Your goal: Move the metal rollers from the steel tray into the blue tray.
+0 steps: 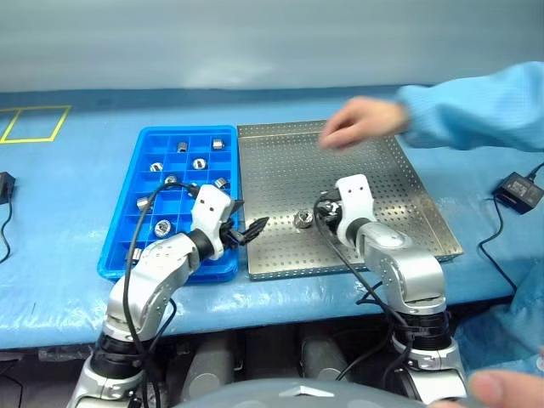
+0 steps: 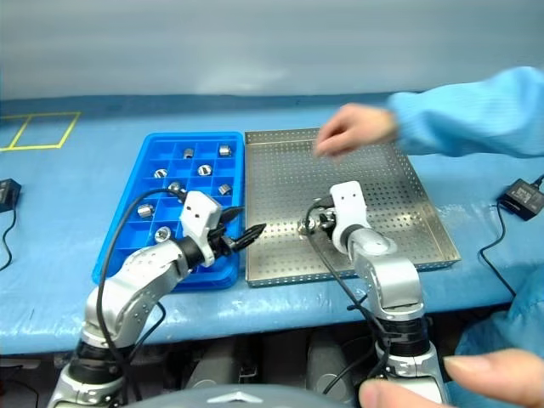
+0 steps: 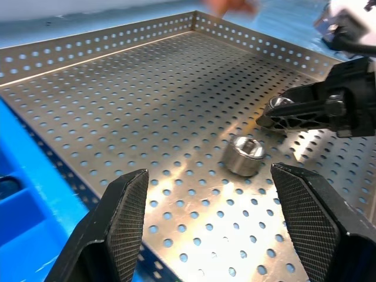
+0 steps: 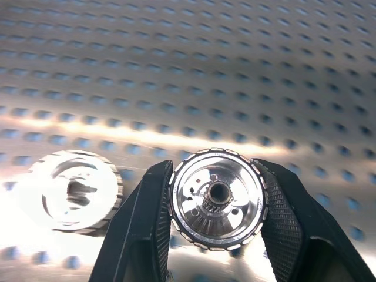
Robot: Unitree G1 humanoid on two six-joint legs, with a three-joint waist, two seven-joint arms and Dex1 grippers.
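One metal roller (image 4: 216, 199) sits clamped between the two black fingers of the right claw (image 4: 215, 205), its holed face turned toward the wrist; the fingers press on the ribbed rim from opposite sides, a hold that should keep a short round piece from rolling out. It sits low over the perforated floor of the steel tray (image 1: 399, 183), near the tray's front middle, which suggests the pick has just been made and the lift is still to come. A second roller (image 3: 244, 155) lies loose on the floor just beside the held one, apart from the fingers, so it probably waits for a later pick. The blue tray (image 1: 136, 183) lies touching the steel tray's left rim, a short carry away, and several of its square compartments already hold one roller each (image 1: 199, 163), which reads as the task being well along with these two pieces left on the steel side. The left claw (image 1: 248, 229) hangs with its fingers wide apart and holding nothing, over the seam between the two trays and pointing toward the rollers, perhaps ready to take the loose one or a handover. Both trays rest on the blue-covered worktop (image 1: 76, 195). A person's hand (image 1: 361, 121) in a light blue sleeve reaches over the far part of the steel tray, well apart from both claws.
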